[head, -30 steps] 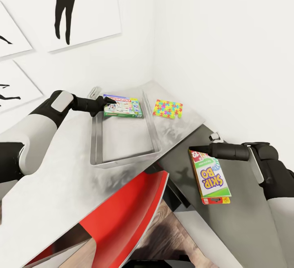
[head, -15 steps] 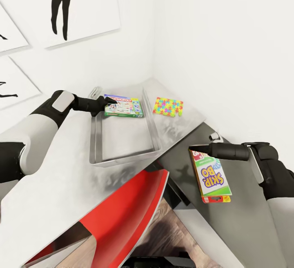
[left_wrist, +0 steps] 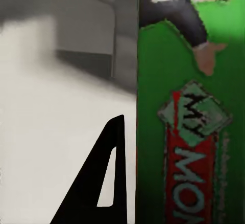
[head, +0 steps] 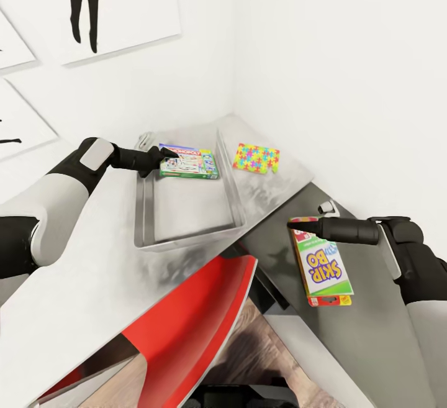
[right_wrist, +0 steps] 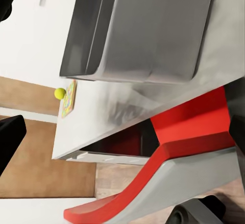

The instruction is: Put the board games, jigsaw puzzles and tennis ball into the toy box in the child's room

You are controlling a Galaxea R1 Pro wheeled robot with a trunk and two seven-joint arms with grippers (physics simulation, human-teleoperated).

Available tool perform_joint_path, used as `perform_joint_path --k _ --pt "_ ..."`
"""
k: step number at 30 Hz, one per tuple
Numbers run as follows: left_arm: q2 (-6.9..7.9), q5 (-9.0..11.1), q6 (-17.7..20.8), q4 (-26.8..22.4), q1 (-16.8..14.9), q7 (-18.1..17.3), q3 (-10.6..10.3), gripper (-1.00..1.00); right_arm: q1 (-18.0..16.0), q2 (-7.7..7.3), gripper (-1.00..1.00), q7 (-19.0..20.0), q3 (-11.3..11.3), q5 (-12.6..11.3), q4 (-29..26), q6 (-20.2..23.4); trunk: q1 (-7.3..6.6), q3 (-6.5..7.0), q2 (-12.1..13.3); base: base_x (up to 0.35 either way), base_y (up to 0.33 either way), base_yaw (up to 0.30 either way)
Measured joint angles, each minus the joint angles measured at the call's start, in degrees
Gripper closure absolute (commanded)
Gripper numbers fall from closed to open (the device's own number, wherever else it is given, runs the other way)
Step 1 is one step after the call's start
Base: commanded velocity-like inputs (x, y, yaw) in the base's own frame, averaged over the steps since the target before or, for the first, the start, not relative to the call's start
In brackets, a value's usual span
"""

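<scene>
My left pincer [head: 166,153] pinches the flat green-edged cartoon-printed game box [head: 189,164] over the far end of the shallow light grey bin [head: 144,215] on the pale grey desk [head: 93,271], while my right pincer [head: 293,226] is open and empty.

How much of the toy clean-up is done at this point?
Nothing is released in the toy box yet. In hand: the left gripper holds the green-edged board game over the box; the right gripper holds nothing. Left: the SKIP-BO game, a jigsaw puzzle, tennis ball, second puzzle.
</scene>
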Motion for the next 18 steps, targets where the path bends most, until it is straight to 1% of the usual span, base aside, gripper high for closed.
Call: perform_joint_path --k 10,18 --pt "0.02 -0.02 0.00 0.00 0.03 0.00 0.00 1.00 0.00 -0.09 -1.00 0.03 0.02 0.00 0.00 0.00 0.00 -0.69 0.00 0.000 0.000 0.000" --pt "0.11 0.31 0.03 -0.03 0.19 0.00 0.06 1.00 0.00 -0.41 -1.00 0.10 0.13 -0.05 0.00 0.00 -0.01 -0.87 -0.01 0.000 0.000 0.000"
